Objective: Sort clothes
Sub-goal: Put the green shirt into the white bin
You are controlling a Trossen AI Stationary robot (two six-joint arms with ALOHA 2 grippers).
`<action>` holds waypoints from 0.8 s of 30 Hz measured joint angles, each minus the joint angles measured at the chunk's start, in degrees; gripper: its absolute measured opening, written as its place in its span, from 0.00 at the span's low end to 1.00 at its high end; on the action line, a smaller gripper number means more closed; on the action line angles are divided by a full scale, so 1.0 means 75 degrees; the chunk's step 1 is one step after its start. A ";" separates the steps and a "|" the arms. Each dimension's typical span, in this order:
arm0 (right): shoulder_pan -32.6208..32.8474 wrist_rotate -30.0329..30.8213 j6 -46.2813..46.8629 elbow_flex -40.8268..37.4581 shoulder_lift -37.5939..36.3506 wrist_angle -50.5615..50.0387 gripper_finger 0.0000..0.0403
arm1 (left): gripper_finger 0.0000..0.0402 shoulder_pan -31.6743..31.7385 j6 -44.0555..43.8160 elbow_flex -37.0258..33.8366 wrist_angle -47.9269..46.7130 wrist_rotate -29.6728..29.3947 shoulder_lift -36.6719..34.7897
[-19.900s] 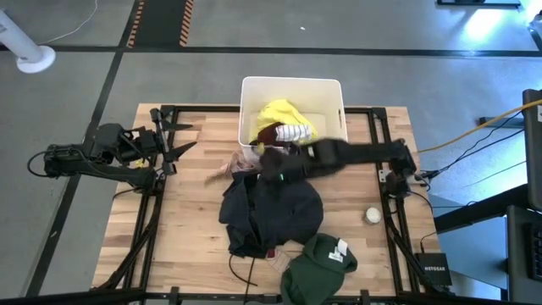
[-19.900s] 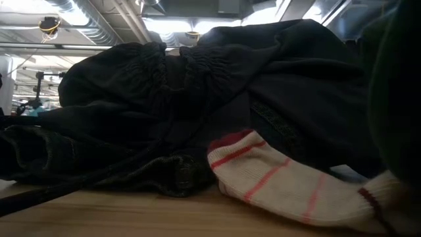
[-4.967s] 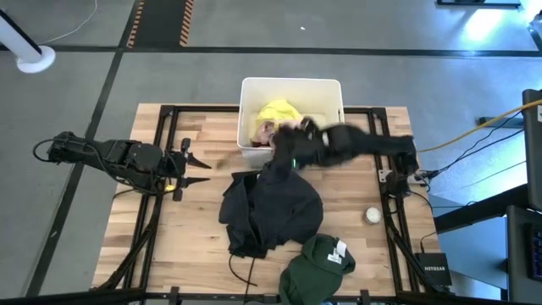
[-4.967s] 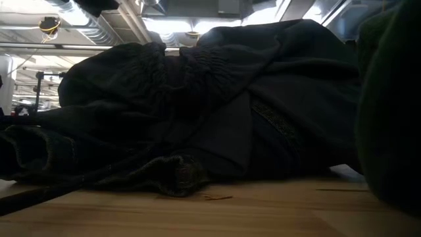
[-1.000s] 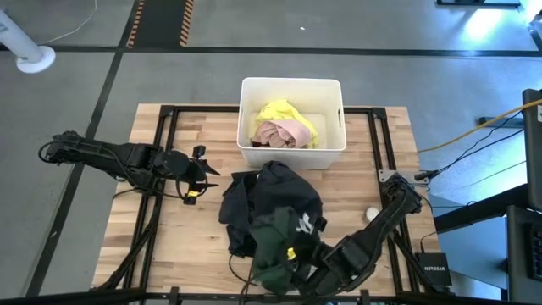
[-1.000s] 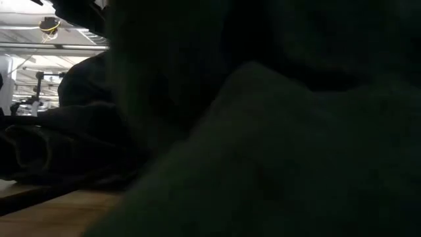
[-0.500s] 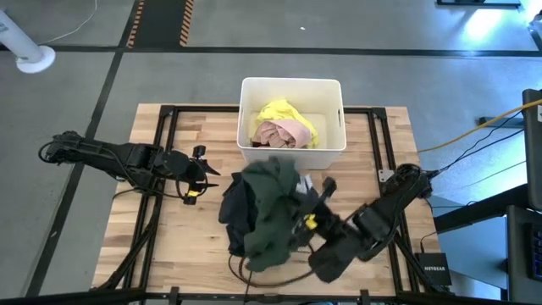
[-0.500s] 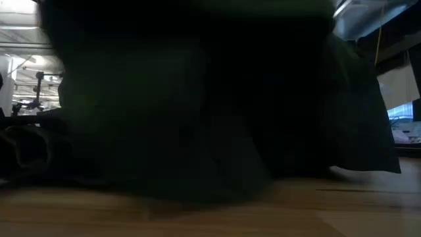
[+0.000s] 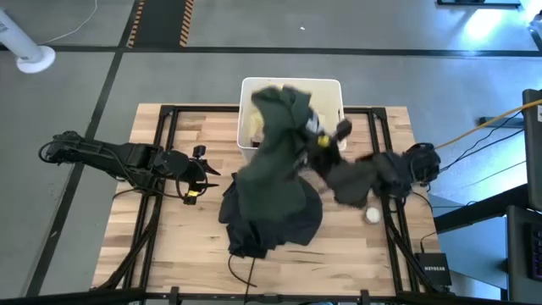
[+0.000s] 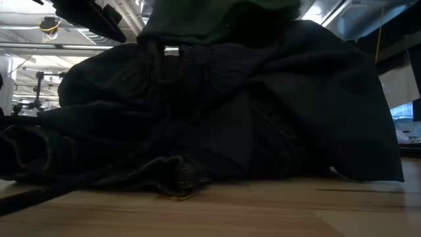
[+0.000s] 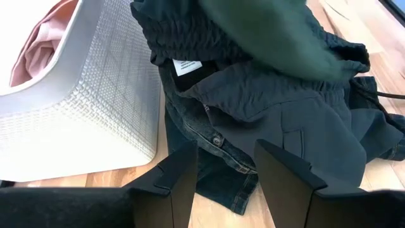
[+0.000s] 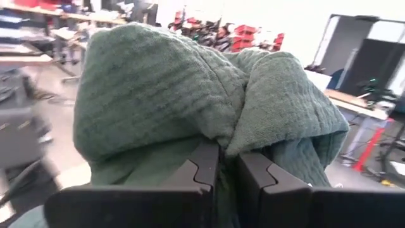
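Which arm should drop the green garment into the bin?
Right. The right gripper is shut on the dark green garment, which already hangs over the white bin. The left gripper is open and empty, beside the dark clothes pile.

Wooden counter (image 9: 178, 246), butcher-block planks, with a black metal frame along its edges. White rectangular plastic bin (image 9: 246, 108) at the counter's far middle edge; waffle-textured outer wall (image 11: 95, 120). Small white ball (image 9: 372, 216) on the counter near its right edge. Grey floor around the counter, a yellow-and-black hazard stripe (image 9: 161, 21) marked on it. Yellow cable (image 9: 500, 114) crossing the floor at right.
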 joint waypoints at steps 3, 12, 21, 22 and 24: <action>-0.0481 -0.0121 -0.0967 0.0000 -0.0191 0.0860 0.08 | 0.38 0.0000 0.0000 0.0000 0.0000 0.0002 0.0000; -0.1930 -0.1023 -0.3621 0.0006 -0.0542 0.3979 0.08 | 0.38 -0.0002 0.0085 0.0000 0.0029 0.0000 0.0000; -0.2968 -0.1104 -0.4370 0.0006 -0.0529 0.4491 0.09 | 0.38 0.0000 0.0430 0.0003 0.0213 0.0003 0.0000; -0.3034 -0.1068 -0.4300 0.0000 -0.0529 0.4255 0.09 | 0.38 -0.0003 0.0462 0.0003 0.0196 0.0003 0.0000; -0.3165 -0.1041 -0.3877 -0.0074 -0.0529 0.3620 0.09 | 0.38 -0.0003 0.0483 0.0003 0.0197 0.0003 0.0000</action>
